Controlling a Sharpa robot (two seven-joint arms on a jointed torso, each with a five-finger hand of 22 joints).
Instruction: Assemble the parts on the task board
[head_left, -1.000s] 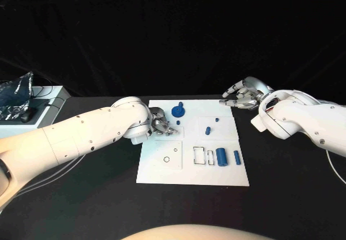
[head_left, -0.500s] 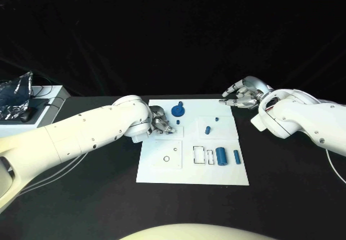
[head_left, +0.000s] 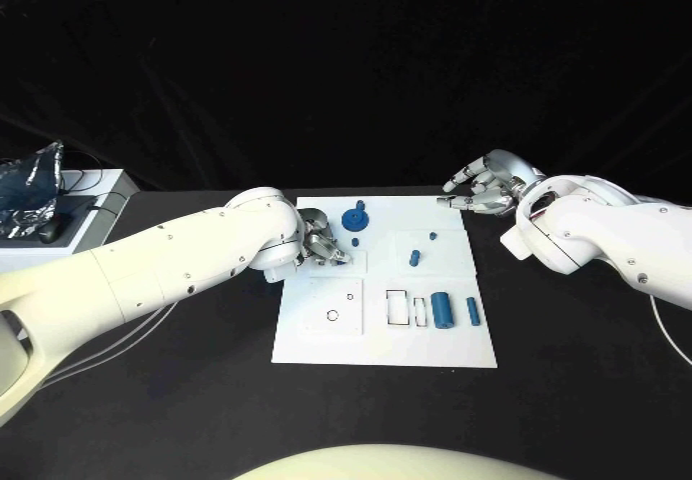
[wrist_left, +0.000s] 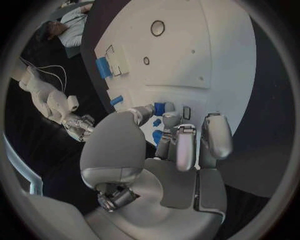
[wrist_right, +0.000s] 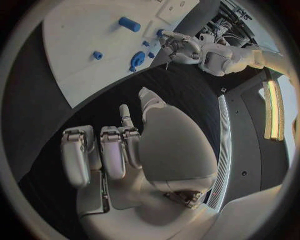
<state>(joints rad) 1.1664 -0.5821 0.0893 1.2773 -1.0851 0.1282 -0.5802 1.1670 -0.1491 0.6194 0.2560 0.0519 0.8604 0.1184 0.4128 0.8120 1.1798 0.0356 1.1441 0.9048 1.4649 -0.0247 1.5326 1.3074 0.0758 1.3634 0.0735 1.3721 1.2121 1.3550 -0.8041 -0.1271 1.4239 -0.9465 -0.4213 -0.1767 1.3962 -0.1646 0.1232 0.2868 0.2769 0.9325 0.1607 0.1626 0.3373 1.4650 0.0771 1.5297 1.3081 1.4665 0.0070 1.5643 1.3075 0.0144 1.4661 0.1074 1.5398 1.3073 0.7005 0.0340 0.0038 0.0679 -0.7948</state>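
Black worktop (head_left: 173, 400) carried your board (head_left: 325, 340). Your left hand (head_left: 320, 245), at its ten o'clock, pinched a small blue part (wrist_left: 164, 107): I'd judge it a pick-up; next, seat it. Your right hand (head_left: 488, 187), fingers apart, held nothing off the board's one o'clock corner.

So the worktop (head_left: 173, 400) is plain black, with the white task board (head_left: 378, 340) lying flat right in the middle. Well off to the left of the task board, at the worktop's edge, sits a white box (head_left: 101, 195) with crumpled foil (head_left: 32, 185) on it.
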